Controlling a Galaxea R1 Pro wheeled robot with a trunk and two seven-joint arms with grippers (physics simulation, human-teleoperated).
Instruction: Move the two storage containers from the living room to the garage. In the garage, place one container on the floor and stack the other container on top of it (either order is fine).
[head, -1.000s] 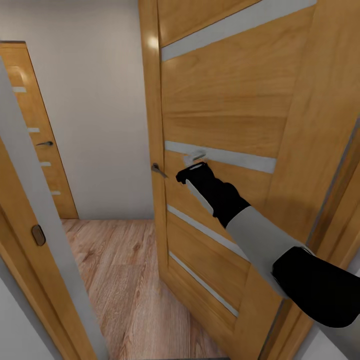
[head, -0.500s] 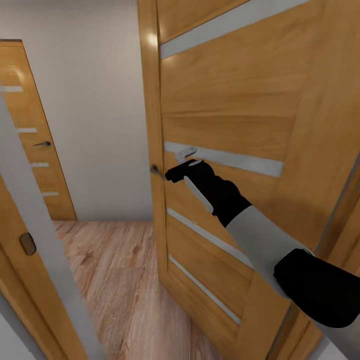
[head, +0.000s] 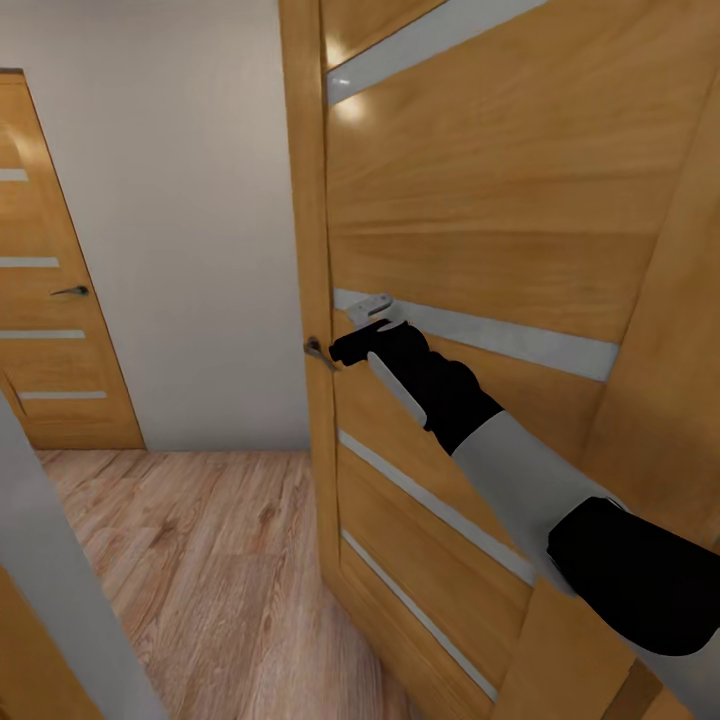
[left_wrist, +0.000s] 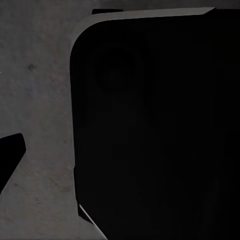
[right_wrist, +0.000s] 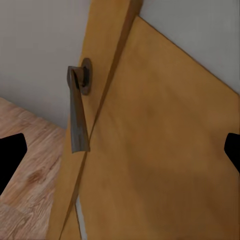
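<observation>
The storage containers are out of view. My right gripper (head: 350, 346) reaches out at handle height against a honey-coloured wooden panel door (head: 480, 230), just beside its dark lever handle (head: 318, 351). In the right wrist view the right gripper (right_wrist: 120, 152) is open, its black fingertips (right_wrist: 10, 156) spread wide, with the handle (right_wrist: 77, 117) ahead of them and untouched. The left gripper (left_wrist: 120, 155) hangs over dark grey concrete floor (left_wrist: 35, 75), one fingertip (left_wrist: 9, 156) far out to the side, so it is open and holds nothing.
Past the door's edge lie a light wood-plank floor (head: 200, 560), a beige wall (head: 190, 200) and a second wooden door (head: 50, 300). A grey door frame (head: 50, 590) stands close at the lower left. A black robot part (left_wrist: 160, 130) shows in the left wrist view.
My right gripper has slid along the door face toward the lever handle. The whole view has shifted, so the near frame at the left has dropped toward the corner.
</observation>
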